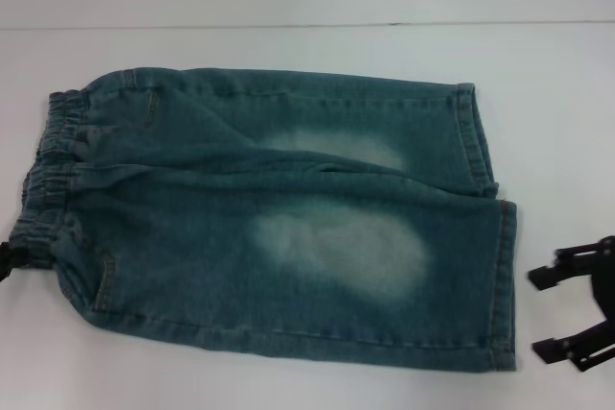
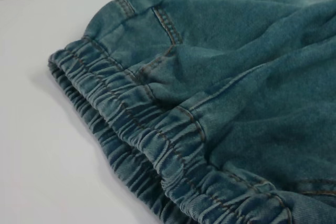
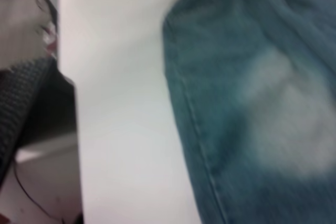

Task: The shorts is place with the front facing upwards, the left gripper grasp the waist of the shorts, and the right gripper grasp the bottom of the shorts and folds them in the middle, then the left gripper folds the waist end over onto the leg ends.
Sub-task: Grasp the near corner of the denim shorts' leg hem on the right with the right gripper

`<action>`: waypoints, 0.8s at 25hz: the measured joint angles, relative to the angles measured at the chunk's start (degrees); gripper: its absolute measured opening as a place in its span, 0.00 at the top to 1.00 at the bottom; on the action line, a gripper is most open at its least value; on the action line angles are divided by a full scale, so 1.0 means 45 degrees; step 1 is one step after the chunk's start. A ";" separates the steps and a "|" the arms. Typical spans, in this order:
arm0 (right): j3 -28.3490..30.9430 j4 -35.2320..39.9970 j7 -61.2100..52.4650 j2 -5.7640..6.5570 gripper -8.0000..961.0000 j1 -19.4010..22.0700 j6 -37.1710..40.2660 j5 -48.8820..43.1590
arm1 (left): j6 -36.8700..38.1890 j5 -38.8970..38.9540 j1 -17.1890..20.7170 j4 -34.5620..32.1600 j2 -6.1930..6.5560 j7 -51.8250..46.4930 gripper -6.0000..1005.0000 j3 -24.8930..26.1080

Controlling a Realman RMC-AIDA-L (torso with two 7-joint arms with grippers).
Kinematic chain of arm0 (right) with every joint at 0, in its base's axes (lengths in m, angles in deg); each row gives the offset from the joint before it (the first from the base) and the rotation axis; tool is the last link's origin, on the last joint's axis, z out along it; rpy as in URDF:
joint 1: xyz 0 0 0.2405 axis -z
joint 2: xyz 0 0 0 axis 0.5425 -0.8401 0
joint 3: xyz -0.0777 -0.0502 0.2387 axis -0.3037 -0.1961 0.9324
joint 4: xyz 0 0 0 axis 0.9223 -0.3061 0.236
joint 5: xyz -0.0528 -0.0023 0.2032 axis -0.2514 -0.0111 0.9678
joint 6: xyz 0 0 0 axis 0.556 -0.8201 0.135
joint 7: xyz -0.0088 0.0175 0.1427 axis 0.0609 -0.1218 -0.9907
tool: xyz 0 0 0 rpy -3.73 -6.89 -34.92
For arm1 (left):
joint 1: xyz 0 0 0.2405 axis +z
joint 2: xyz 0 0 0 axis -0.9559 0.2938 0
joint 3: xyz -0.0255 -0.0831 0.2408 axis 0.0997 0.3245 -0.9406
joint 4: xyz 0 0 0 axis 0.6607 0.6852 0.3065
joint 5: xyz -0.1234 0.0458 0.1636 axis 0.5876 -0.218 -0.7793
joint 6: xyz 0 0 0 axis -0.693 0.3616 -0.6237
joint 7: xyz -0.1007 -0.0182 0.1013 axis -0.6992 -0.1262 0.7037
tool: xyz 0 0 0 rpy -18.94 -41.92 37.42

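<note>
Blue denim shorts (image 1: 279, 218) lie flat on the white table (image 1: 288, 381), front up, with pale faded patches on both legs. The elastic waist (image 1: 46, 180) is at the left and the leg hems (image 1: 502, 276) are at the right. My right gripper (image 1: 541, 314) hovers just right of the lower leg hem, open and holding nothing. Only a dark sliver of my left gripper (image 1: 5, 261) shows at the frame's left edge, against the waist's near corner. The left wrist view shows the gathered waistband (image 2: 142, 135) close up. The right wrist view shows a side seam of the shorts (image 3: 194, 119).
The table's far edge (image 1: 307, 26) runs behind the shorts. In the right wrist view the table's edge (image 3: 73, 98) drops off to dark clutter (image 3: 26, 108) and a cable beyond it.
</note>
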 joint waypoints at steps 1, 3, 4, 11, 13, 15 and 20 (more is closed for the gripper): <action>0.0032 0.0294 -0.0344 0.0002 0.02 -0.0079 0.0061 -0.0342 | -0.0021 -0.0014 -0.0002 0.0000 -0.0004 -0.0004 0.95 -0.0020; 0.0048 0.0683 -0.1087 0.0003 0.02 -0.0327 0.0123 -0.1276 | -0.0114 -0.0017 0.0001 0.0012 -0.0013 -0.0046 0.95 -0.0018; 0.0027 0.0696 -0.1336 -0.0002 0.02 -0.0472 0.0126 -0.1752 | -0.0161 -0.0007 0.0012 0.0014 -0.0013 -0.0094 0.95 0.0009; -0.0183 0.0628 -0.1683 -0.0147 0.02 -0.1021 0.0365 -0.3273 | -0.0260 -0.0017 0.0018 0.0080 -0.0019 -0.0165 0.95 -0.0007; -0.0439 0.0446 -0.1713 -0.0148 0.02 -0.1027 0.0324 -0.3317 | -0.0264 0.0001 0.0004 0.0118 -0.0019 -0.0166 0.95 -0.0010; -0.0773 0.0247 -0.1818 -0.0160 0.02 -0.1016 0.0239 -0.3378 | -0.0269 0.0049 -0.0020 0.0141 -0.0020 -0.0165 0.95 -0.0020; -0.1386 -0.0049 -0.1949 -0.0220 0.02 -0.0945 -0.0074 -0.3414 | -0.0274 0.0030 -0.0081 0.0182 -0.0016 -0.0166 0.95 -0.0036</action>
